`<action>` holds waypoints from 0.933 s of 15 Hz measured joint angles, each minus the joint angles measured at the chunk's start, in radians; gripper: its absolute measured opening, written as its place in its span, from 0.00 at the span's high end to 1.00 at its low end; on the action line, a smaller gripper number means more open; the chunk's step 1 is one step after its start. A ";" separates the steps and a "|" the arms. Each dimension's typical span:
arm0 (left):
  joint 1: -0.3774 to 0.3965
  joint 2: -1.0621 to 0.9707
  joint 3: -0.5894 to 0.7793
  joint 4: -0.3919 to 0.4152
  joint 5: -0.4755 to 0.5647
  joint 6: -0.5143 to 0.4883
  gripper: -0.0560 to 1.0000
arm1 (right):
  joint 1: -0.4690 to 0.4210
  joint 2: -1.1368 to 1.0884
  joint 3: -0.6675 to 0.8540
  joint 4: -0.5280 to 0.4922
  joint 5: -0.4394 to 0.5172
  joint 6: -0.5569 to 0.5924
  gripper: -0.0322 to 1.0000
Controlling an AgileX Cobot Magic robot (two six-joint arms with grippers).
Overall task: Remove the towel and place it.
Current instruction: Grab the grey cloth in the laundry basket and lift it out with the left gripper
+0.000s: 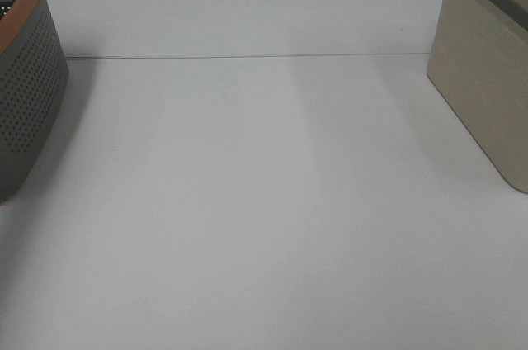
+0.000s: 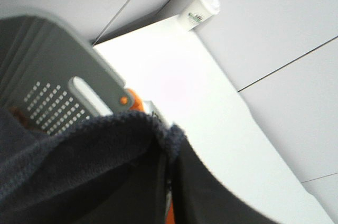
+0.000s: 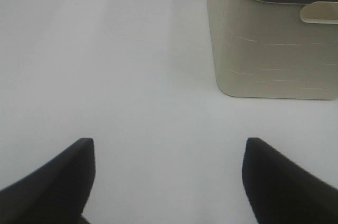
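Two grippers here: our left gripper (image 2: pixel 169 150) is clamped on the towel (image 2: pixel 79 166) right by the grey basket (image 2: pixel 53 76), right gripper (image 3: pixel 168 182) gapes wide holding nothing, near the beige basket (image 3: pixel 264 49). We can only partly see inside either.

**Setting:** robot test bench in a lab-like room.

**Evidence:**
- White table (image 1: pixel 264 201): plain matte worktop. One straight seam (image 1: pixel 247 57) runs across it, well ahead of the parted jaws of the right gripper (image 3: pixel 170 142).
- Grey perforated basket (image 1: pixel 25 86), orange rim: close beside the jaws of the left gripper (image 2: pixel 170 182).
- Beige basket (image 1: pixel 487 94), dark grey rim: ahead of the right jaws, off to one side.
- Floor tiles (image 2: pixel 274 28): large, pale grey, with dark joints, beyond the left jaws and past the table edge.
- Paper cup (image 2: pixel 199 8): white, lidded, takeaway type, far beyond the left jaws at the table's end. Whether it stands on the table or the floor cannot be told.
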 joint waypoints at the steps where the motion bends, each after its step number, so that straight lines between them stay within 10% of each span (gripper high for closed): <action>1: 0.000 -0.042 0.000 0.001 -0.015 0.029 0.94 | 0.000 0.000 0.000 0.000 0.000 0.000 0.24; 8: -0.001 -0.291 -0.022 0.004 -0.325 0.076 0.94 | 0.000 0.000 0.000 0.000 0.000 0.000 0.24; 14: -0.141 -0.300 -0.209 0.040 -0.346 0.132 0.95 | 0.000 0.000 0.000 0.000 0.000 0.000 0.24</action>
